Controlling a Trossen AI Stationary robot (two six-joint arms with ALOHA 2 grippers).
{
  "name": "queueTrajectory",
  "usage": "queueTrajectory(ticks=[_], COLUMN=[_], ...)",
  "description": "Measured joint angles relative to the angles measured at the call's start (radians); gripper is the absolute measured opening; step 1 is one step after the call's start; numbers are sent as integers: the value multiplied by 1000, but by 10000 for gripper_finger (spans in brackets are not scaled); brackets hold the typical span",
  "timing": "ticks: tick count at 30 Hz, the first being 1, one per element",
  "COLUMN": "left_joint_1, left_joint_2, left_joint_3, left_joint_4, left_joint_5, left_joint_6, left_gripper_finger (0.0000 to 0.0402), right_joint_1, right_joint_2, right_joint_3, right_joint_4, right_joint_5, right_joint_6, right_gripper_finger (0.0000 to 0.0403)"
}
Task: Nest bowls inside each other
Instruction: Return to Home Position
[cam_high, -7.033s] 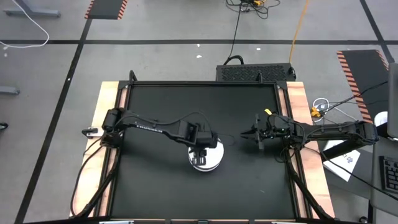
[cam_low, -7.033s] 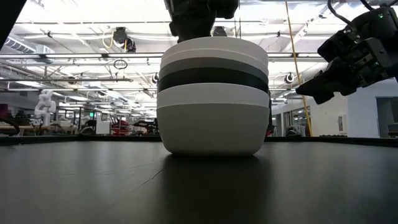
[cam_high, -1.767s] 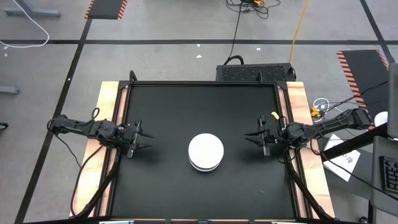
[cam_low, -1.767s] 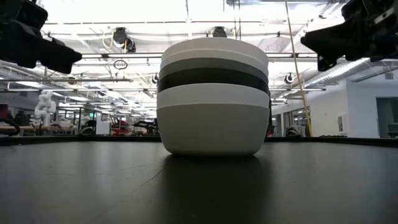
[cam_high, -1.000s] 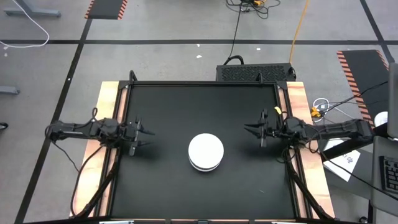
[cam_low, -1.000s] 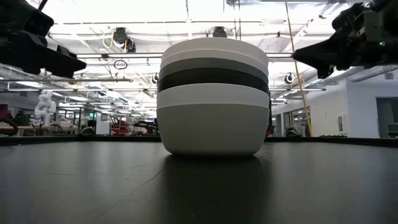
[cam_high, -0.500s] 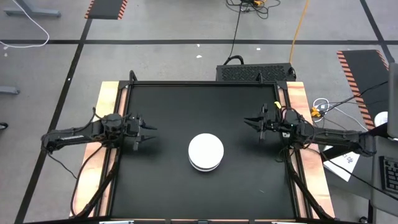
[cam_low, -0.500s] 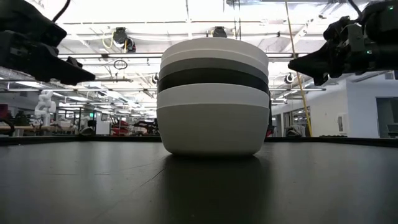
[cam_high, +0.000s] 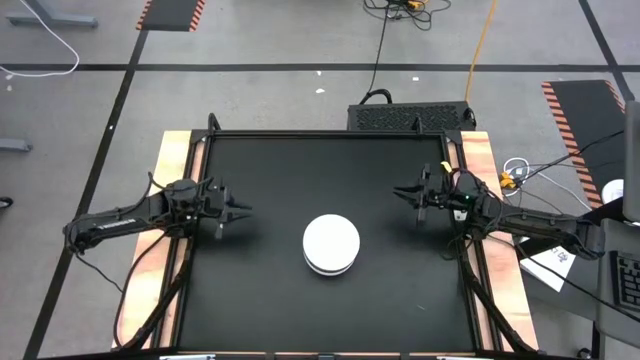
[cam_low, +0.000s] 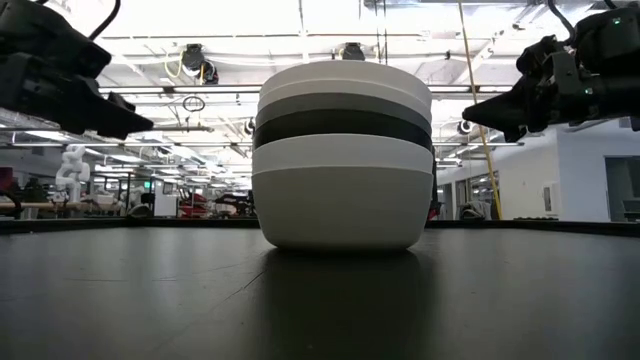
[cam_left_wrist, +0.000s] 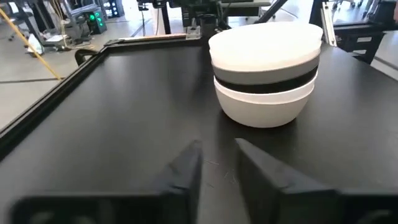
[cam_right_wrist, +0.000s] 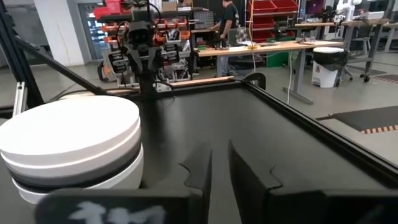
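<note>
Black fingers of the left gripper (cam_high: 236, 212) are sitting a narrow gap apart and gripping nothing, at left-centre of the high view. The right gripper (cam_high: 404, 193) is hanging at right-centre, fingers likewise slightly parted and empty. Only bare black table (cam_high: 300, 170) is lying between each gripper and the bowls (cam_high: 331, 243). They are standing nested in one stack just below frame centre, white on top. A vented dark box (cam_high: 410, 116) is sitting past the table's upper edge.

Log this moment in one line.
bowls: one nested stack, centre | left gripper: open, empty, at left | right gripper: open, empty, at right
</note>
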Motion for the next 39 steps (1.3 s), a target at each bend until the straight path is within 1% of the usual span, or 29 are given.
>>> queueTrajectory(ticks=[3,4,9,11,14,17,22,24,28,30,34,39], left_joint_1=[0,0,0,0,-1,0,0,0,-1,-1,-1,-1], left_joint_2=[0,0,0,0,-1,-1,-4,-4,-4,-4,-4,-4], left_joint_3=[0,0,0,0,0,0,0,0,0,0,0,0], left_joint_4=[0,3,55,96,149,180,202,195,176,148,94,89], left_joint_5=[3,7,9,20,39,45,82,81,47,31,2,-2], left_joint_6=[24,29,34,43,49,48,26,18,1,-3,-14,-19], left_gripper_finger=[23,14,8,3,6,3,3,2,2,2,1,1], right_joint_1=[0,0,0,0,0,0,0,0,0,0,0,0], right_joint_2=[0,0,0,0,0,-1,-2,-4,-15,-20,-24,-24], right_joint_3=[0,0,0,0,0,0,0,0,0,0,0,0], right_joint_4=[-1,-1,17,59,139,150,120,103,78,39,-64,-94], right_joint_5=[-3,-4,-22,-60,-120,-146,-147,-146,-144,-135,-61,-57], right_joint_6=[-11,-18,-30,-32,0,11,25,25,35,37,12,12], right_gripper_finger=[20,11,2,1,1,0,0,0,0,0,0,0])
